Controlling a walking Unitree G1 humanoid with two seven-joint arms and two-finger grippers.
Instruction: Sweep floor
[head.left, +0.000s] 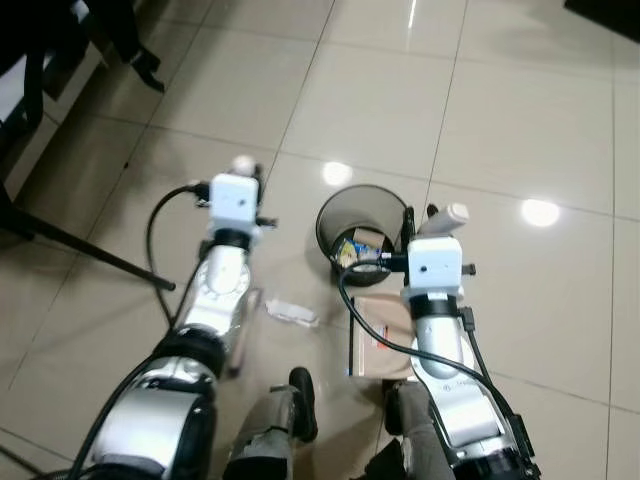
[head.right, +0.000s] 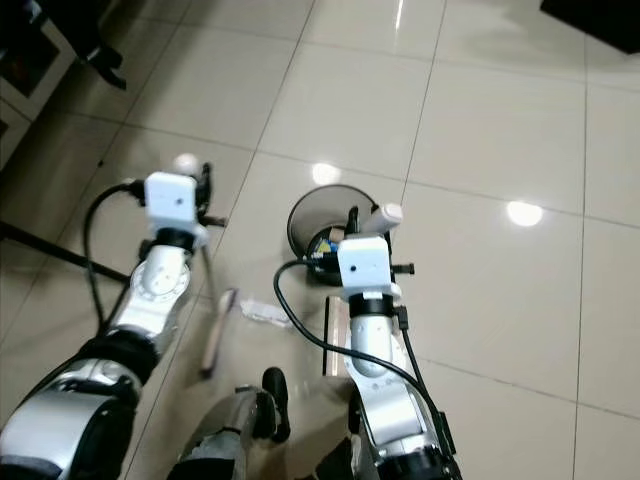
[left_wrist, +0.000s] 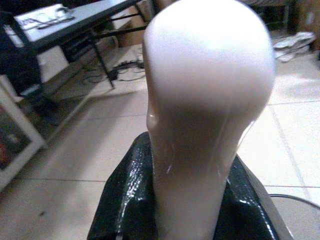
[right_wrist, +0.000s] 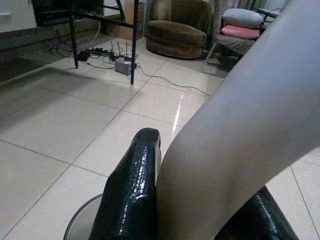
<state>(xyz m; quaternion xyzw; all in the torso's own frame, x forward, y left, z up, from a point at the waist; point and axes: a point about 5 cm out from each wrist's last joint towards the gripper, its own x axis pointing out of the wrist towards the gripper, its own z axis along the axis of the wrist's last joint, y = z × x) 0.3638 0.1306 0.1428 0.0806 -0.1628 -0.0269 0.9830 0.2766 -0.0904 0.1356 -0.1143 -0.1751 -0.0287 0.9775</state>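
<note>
Beige floor tiles (head.left: 520, 110) carry everything. On the left, the left gripper (head.right: 196, 180) is clenched around a broom handle (head.right: 186, 162), its brush head (head.right: 217, 330) down beside crumpled white litter (head.left: 292, 312). Right of that stands a black trash bin (head.left: 352, 208); the right gripper (head.left: 420, 222) clasps a dustpan handle (head.left: 448, 217), with the dustpan (head.left: 380, 335) below.

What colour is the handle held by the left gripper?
White; the handle shows best in the left wrist view.
</note>
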